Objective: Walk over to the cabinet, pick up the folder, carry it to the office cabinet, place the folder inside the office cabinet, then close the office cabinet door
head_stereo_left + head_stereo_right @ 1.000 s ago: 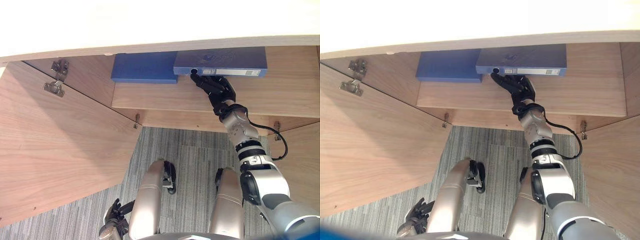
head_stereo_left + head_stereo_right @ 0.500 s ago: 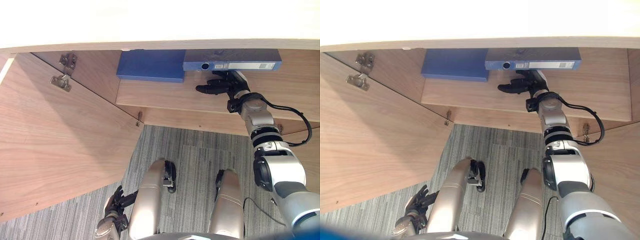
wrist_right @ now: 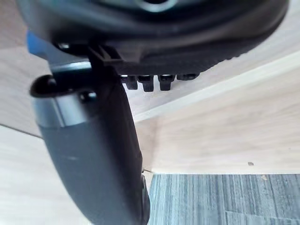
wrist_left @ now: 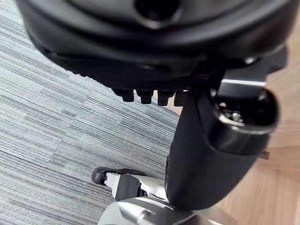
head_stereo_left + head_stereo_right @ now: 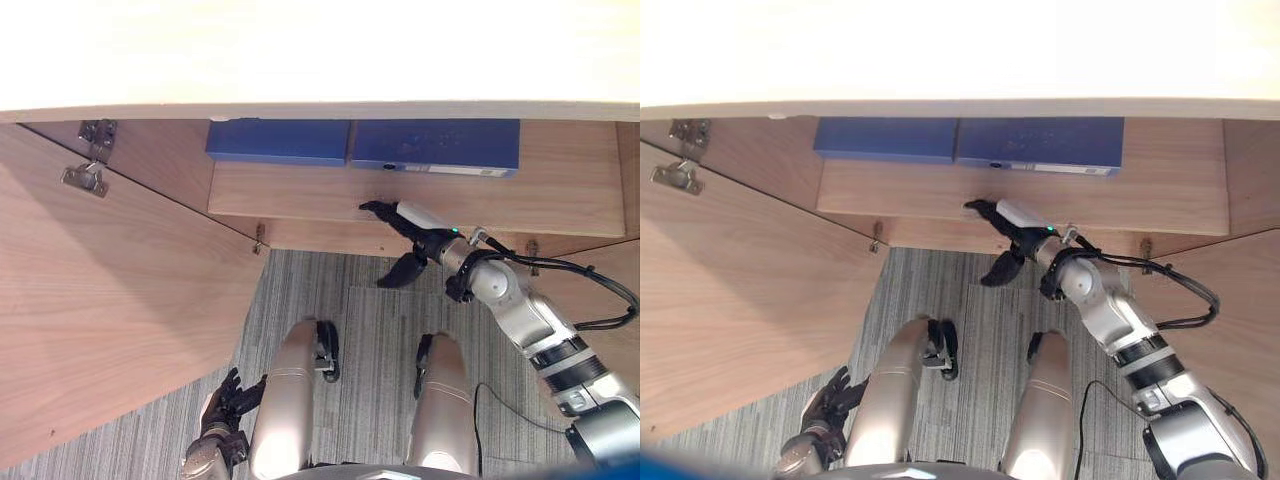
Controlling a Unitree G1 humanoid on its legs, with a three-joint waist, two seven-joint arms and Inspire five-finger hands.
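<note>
Folder: the dark blue flat folder lay on the wooden cabinet shelf.
Right hand: spread wide, empty, before the shelf's edge.
Left hand: relaxed, empty.

No legible text anywhere, not even on the pale spine label of the folder.

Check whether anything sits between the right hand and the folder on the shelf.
Nothing visible does. Only bare shelf separates the right hand, open by the front edge, from the folder lying further in. A second blue folder lies at its left side, off that path.
</note>
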